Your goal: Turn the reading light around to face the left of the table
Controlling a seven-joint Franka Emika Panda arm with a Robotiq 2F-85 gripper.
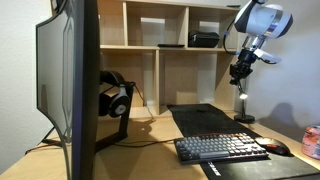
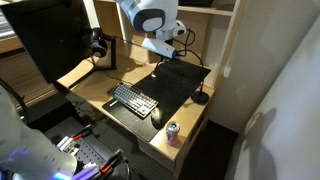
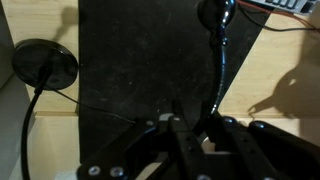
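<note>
The reading light (image 1: 243, 106) stands on the table (image 1: 150, 130) beside a black desk mat, its round base (image 2: 200, 98) on the pale wood. In the wrist view the base (image 3: 45, 65) lies at the left and the thin ribbed gooseneck (image 3: 219, 70) runs down the picture into my jaws. My gripper (image 3: 195, 120) hangs above the lamp (image 1: 240, 70), its fingers (image 3: 175, 117) drawn in close on both sides of the neck. The neck vanishes between them. A small glow shows just under the gripper in an exterior view.
A keyboard (image 1: 220, 148), a mouse (image 1: 277, 148) and a can (image 1: 311, 142) sit near the front edge. Black headphones (image 1: 115, 98) on a stand and a large monitor (image 1: 70, 80) are further along the table. An open wooden shelf unit (image 1: 170, 40) stands behind.
</note>
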